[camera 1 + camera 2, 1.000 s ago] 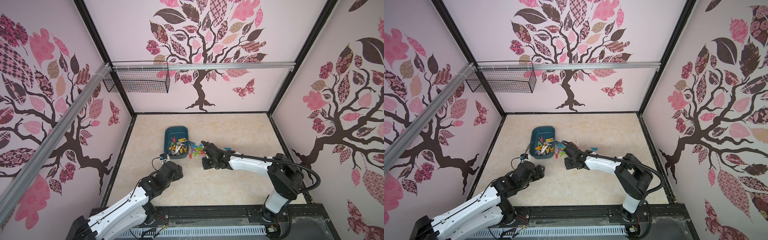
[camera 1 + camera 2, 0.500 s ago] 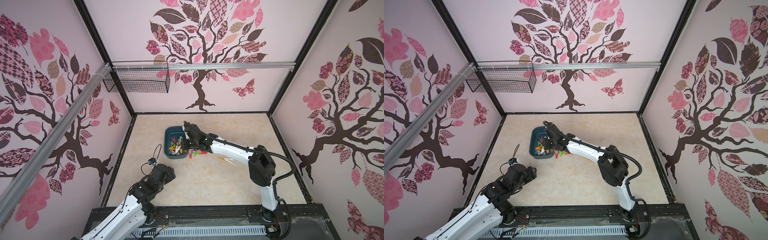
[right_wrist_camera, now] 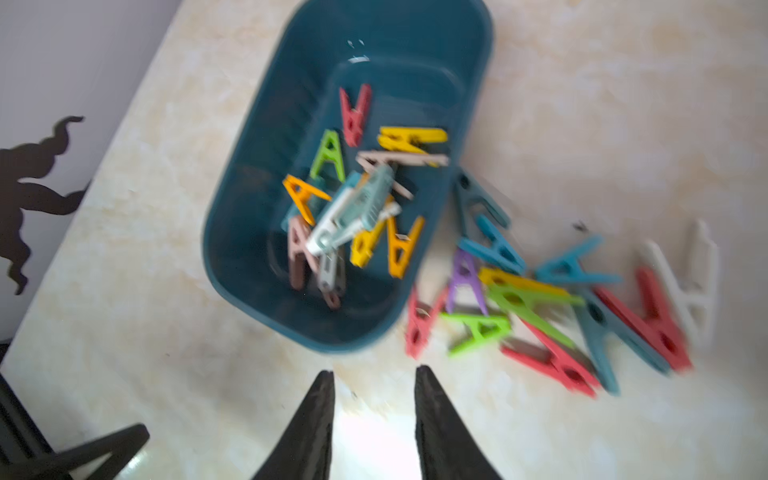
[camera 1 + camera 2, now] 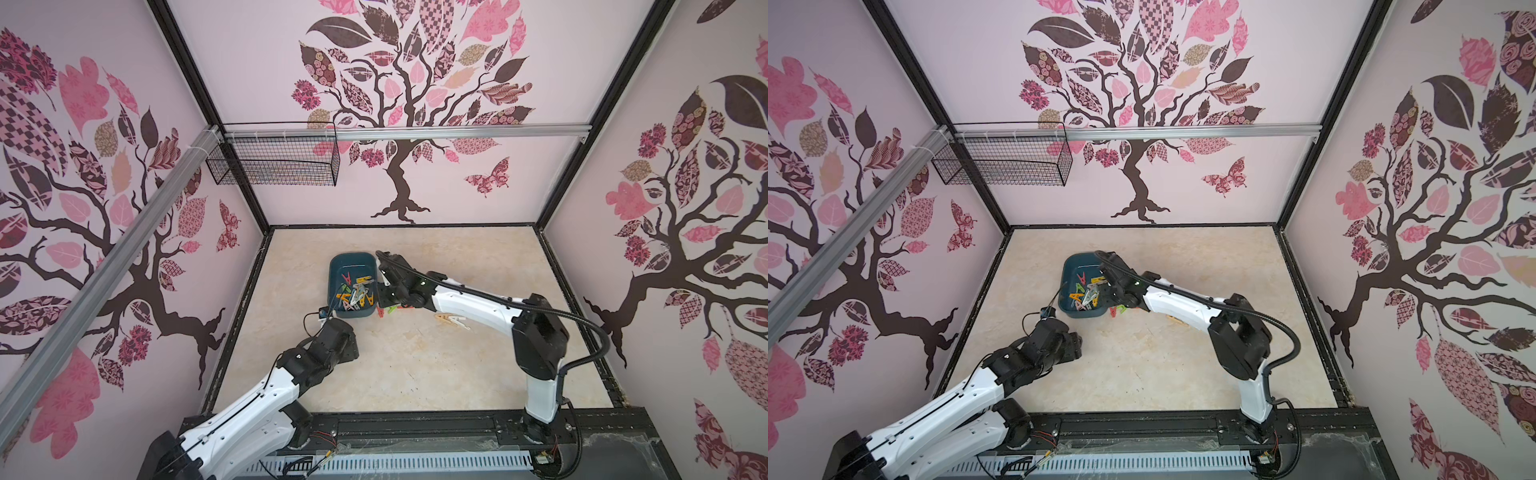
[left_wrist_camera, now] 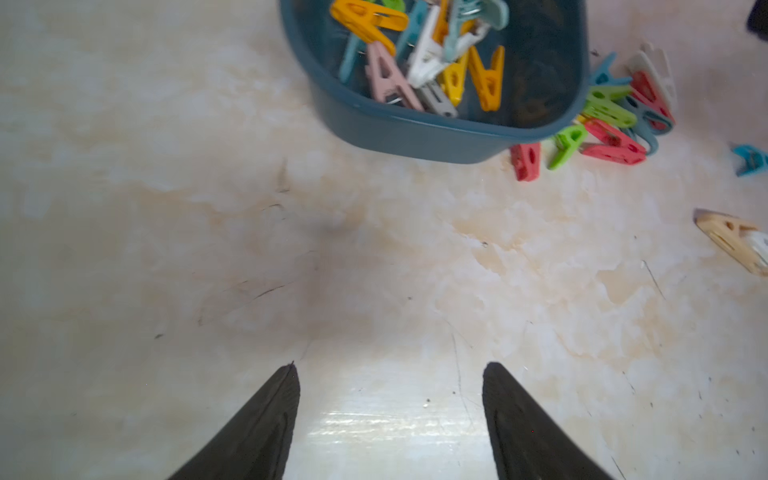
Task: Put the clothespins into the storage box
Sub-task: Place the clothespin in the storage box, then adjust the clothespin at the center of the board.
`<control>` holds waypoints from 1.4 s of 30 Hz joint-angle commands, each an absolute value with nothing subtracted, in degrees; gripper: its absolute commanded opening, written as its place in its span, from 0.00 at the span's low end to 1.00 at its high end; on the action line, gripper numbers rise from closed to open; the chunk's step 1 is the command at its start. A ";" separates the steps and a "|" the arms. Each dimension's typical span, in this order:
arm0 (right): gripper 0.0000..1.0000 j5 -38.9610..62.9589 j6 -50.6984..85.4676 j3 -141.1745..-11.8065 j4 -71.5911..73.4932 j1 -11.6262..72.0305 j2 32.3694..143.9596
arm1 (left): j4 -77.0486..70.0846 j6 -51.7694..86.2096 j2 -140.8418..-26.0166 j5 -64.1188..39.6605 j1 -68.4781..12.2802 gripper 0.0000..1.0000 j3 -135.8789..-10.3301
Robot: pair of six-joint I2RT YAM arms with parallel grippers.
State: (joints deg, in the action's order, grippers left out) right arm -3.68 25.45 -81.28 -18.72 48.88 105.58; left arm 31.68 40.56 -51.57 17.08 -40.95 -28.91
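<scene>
No readable text, labels, brands or numbers anywhere, walls carry only patterned tree, leaf and butterfly decals

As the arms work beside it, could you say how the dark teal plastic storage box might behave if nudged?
The dark teal plastic storage box probably slides rather than tips: low walls, broad base, smooth marbled tabletop. Likely light, holding only a small heap of plastic clothespins.

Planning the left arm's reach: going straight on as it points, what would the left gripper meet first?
Likely the near wall of the dark teal plastic storage box; only bare beige marbled tabletop lies before the left gripper. Depth is unclear, so a downward tilt could meet the tabletop first.
</scene>
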 commanded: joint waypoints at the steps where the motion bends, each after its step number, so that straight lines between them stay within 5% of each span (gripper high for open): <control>1: 0.39 -7.57 25.90 -70.92 -16.17 46.52 93.55 | 22.33 35.02 -57.05 17.01 -45.69 0.73 -32.80; 9: 0.44 -6.00 26.57 -48.70 -15.34 34.21 78.87 | 12.10 30.51 -76.11 13.36 -52.28 0.73 -41.36; 18: 0.49 -6.06 24.68 -43.57 -12.26 24.97 81.87 | 12.21 28.14 -83.62 8.79 -56.43 0.76 -45.71; 31: 0.49 4.42 27.54 -42.75 -9.35 24.85 90.39 | 12.30 28.98 -80.48 9.30 -57.04 0.78 -41.45; 42: 0.43 6.09 30.73 -39.60 -13.57 31.27 82.69 | 13.12 29.75 -77.08 11.56 -57.04 0.79 -38.47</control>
State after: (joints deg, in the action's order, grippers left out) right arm 5.98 29.87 -40.01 -9.74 31.18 86.28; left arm 12.75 29.65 -78.26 10.26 -56.93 -40.27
